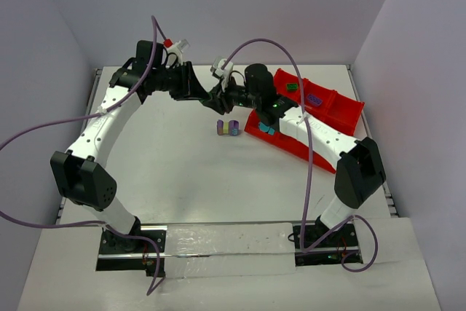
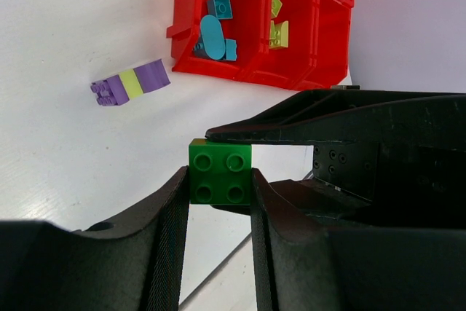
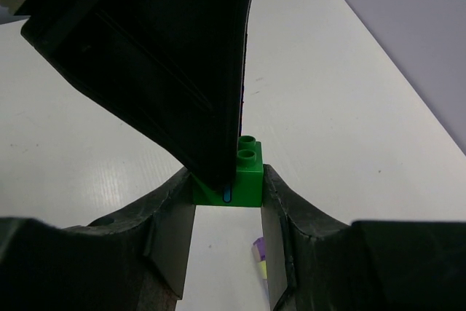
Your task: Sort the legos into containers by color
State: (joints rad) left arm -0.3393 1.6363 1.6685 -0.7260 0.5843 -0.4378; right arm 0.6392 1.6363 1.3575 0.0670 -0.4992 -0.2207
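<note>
Right now both arms meet in mid-air over the table [image 1: 182, 180], tips together, w/ one green brick [image 2: 220, 173] shared btwn them. On the left gripper [image 2: 218, 181] the gap is narrow: pads pressed on two opposite sides of the brick, four studs facing its cam. On the right gripper [image 3: 227, 178] it's narrow too, both inner faces flush against the brick. In the left wrist view one of its fingers [image 2: 262, 133] lies along the brick's top edge, and the other along the bottom. So the brick is pinched from both dirs, up off the table, approx. centre, left of the red tray [image 1: 348, 113].

That tray sits right-rear on the table, at an angle to the table edges. Left wrist view shows teal bricks [image 2: 217, 6] in one compartment and yellow-green bricks [image 2: 277, 30] in the adjacent one. Top view adds a green piece [image 1: 291, 87] and a purple piece [image 1: 314, 98] in separate far compartments.

On the table, near the tray's outer wall but not touching, is a purple-yellow-purple clump [image 2: 131, 83], lying on its side. Right wrist view catches only a sliver of it below the brick.
</note>
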